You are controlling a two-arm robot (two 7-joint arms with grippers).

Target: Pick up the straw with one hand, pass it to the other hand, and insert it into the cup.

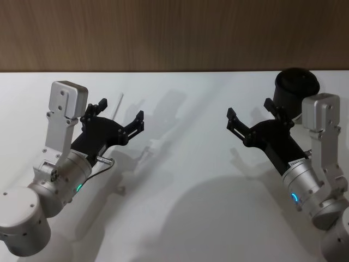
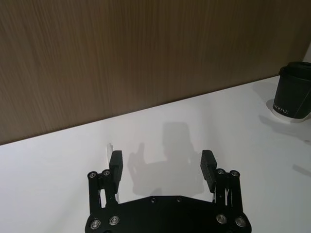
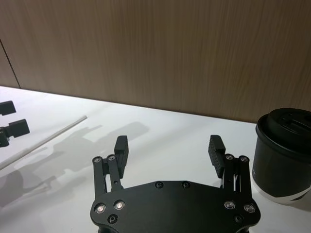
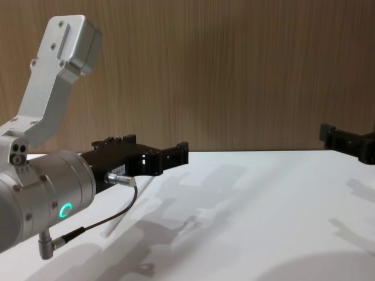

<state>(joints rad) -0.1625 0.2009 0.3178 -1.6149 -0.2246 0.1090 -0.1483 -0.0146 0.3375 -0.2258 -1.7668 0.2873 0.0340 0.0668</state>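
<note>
Straw (image 1: 119,102) is lying flat on the counter (image 1: 191,213), running under the left gripper (image 1: 121,111), whose fingers are standing wide apart over it. The right gripper (image 1: 250,109) is hovering with fingers apart too, the cup (image 1: 296,87) just behind it. Trouble is likely lurking in the pinch: it is sitting beside one finger, not centred, so closing could roll it away

The cup (image 1: 295,88) is showing black with a white base band. Under the cup, the table (image 1: 188,143) is looking plain white; behind it, the wall (image 1: 174,33) is showing brown wood grain. The straw (image 1: 119,103) is looking white; the left gripper (image 1: 120,111) and right gripper (image 1: 250,109) are showing black.
</note>
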